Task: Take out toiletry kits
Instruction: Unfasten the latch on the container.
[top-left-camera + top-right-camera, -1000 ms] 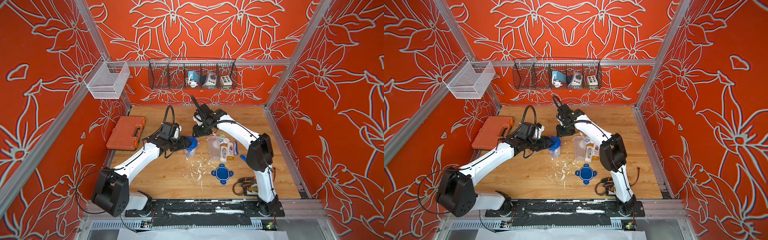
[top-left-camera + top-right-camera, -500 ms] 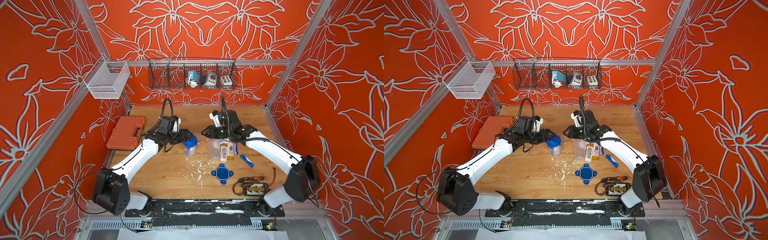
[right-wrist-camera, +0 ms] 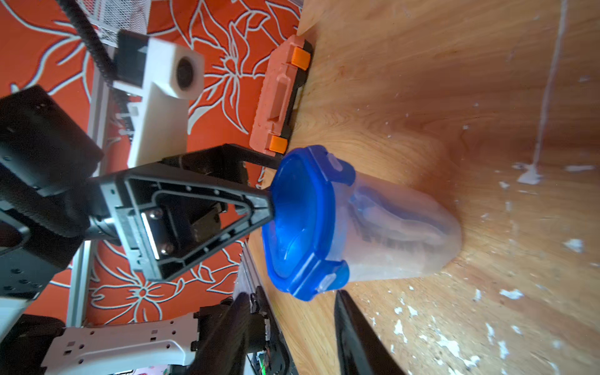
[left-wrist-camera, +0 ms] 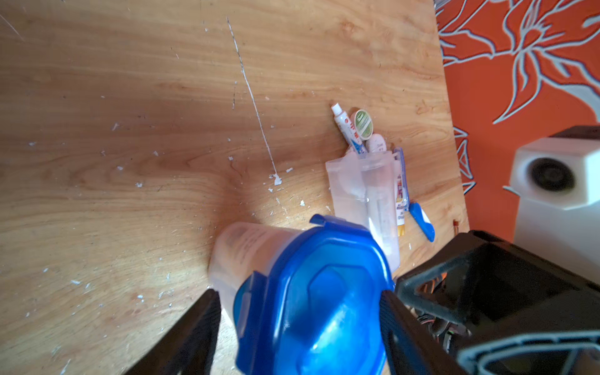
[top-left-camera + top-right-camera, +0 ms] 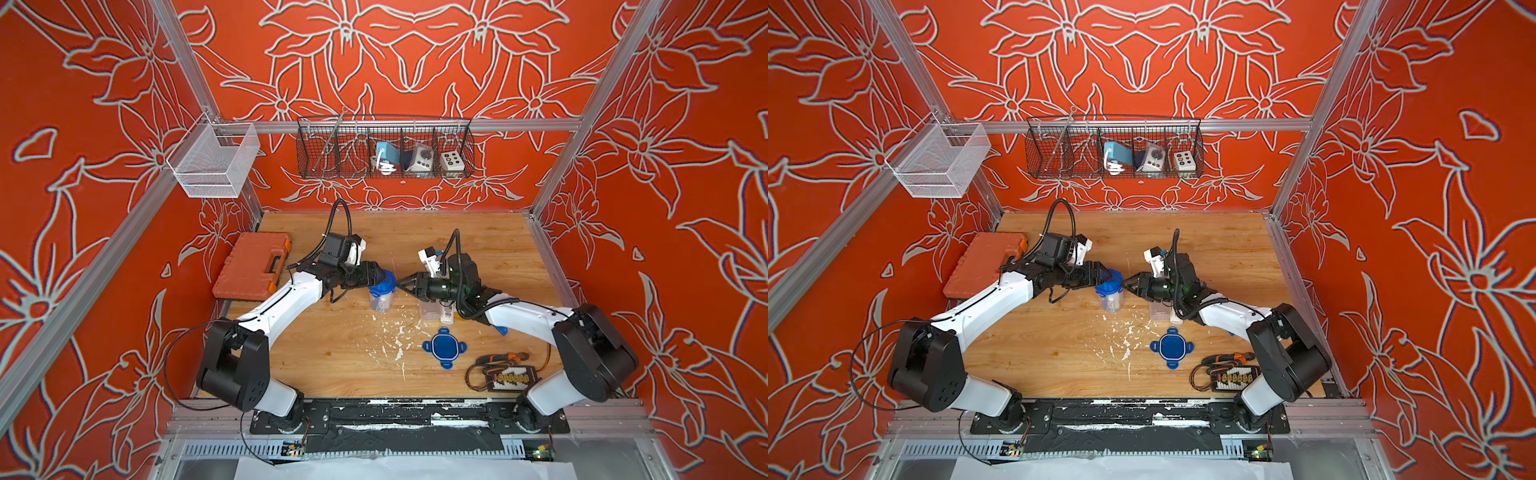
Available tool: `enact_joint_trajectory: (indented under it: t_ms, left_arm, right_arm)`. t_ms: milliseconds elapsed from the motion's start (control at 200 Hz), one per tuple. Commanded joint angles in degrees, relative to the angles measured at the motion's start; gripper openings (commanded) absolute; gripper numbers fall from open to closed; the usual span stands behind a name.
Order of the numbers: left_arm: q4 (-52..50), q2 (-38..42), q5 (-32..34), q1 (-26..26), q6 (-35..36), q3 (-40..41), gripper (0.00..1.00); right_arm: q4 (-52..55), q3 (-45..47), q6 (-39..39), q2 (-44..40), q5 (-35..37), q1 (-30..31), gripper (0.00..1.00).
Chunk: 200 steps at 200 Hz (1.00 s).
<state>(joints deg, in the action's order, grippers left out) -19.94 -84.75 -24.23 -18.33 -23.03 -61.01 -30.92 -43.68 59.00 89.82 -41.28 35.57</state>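
Left claw (image 4: 298, 293): part open astride the blue lid (image 4: 311, 292); not clamped, I think.
Right claw (image 5: 402, 285): open, empty, just beside that lid.
Sealed kit (image 3: 389, 224): inside the closed tub (image 5: 382, 299), centre frame on the tabletop (image 5: 332, 353).
Loose kit (image 5: 447, 316): lying just right of it.
Handling: light, slick, apt to roll; I'd unclip lid tabs first, holding the tub's wall.

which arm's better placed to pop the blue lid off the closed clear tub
Left, probably: the left gripper straddles the blue four-tabbed lid of the clear plastic tub. The right gripper hangs open beside the tub, off the lid.
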Motion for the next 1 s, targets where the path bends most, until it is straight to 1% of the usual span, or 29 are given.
enact_joint_trajectory:
  t_ms: [0,135,265,375,515,641,766,851,996]
  left_arm:
    - [-0.31,0.09,0.04,0.13,2.42,0.34,0.75]
    - [-0.20,-0.96,0.07,0.14,2.81,0.79,0.75]
    - [-0.79,-1.74,0.67,0.14,2.14,1.58,0.72]
    - [-0.58,-1.21,1.06,0.18,1.37,3.35,0.70]
    - [-0.79,-0.84,2.79,0.13,0.56,5.81,0.68]
    - [-0.88,-0.86,5.44,0.13,0.10,7.75,0.68]
    - [-0.65,-1.29,7.55,0.13,-0.90,10.29,0.66]
    - [-0.38,-1.34,9.66,0.13,-2.26,12.45,0.66]
    - [0.34,-1.87,11.55,0.16,-4.19,15.30,0.63]
  right_arm:
    - [-13.73,3.06,5.45,3.46,0.20,0.48,0.48]
    - [-21.94,3.06,8.45,7.68,-1.96,0.55,0.49]
    - [-24.82,3.72,9.80,9.59,-2.05,0.56,0.50]
    - [-29.94,4.42,12.47,11.68,-2.56,0.42,0.51]
    - [-39.90,3.59,17.70,16.41,-5.41,0.41,0.43]
    - [-46.94,4.71,21.18,18.34,-5.96,0.38,0.40]
    - [-48.71,4.66,21.98,18.72,-7.43,0.29,0.38]
    - [-48.67,4.68,22.11,18.40,-7.50,0.10,0.33]
    - [-49.85,6.58,23.09,17.60,-7.41,-2.02,0.29]
